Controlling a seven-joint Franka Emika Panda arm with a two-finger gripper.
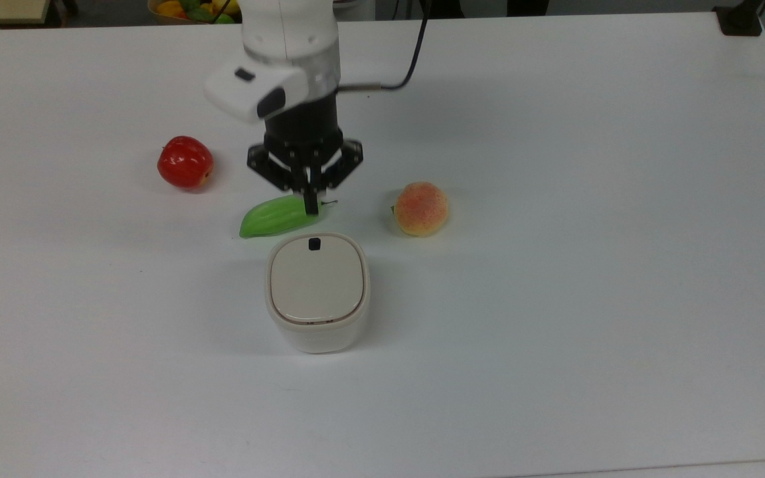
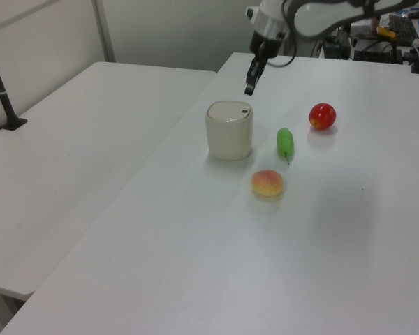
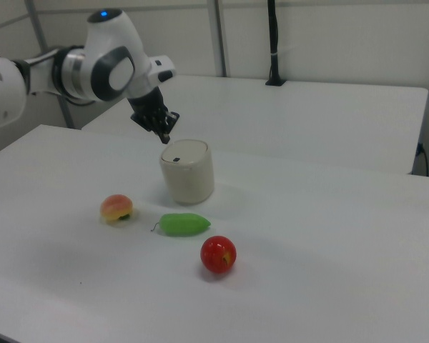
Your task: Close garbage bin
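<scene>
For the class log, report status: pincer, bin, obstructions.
Pincer shut, empty, clear of the bin. Lid down flat, bin closed. Nothing blocking; green fruit beside it.

The garbage bin (image 1: 317, 292) looks like smooth glossy plastic; the table (image 1: 588, 232) matt white.

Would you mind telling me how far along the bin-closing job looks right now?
Done, it seems: the garbage bin has its beige lid lying flat and flush in its rim, black button uncovered. In hand: nothing; the gripper hangs shut above the table, clear of the bin, in the left view. Left: apparently nothing except retracting.
</scene>
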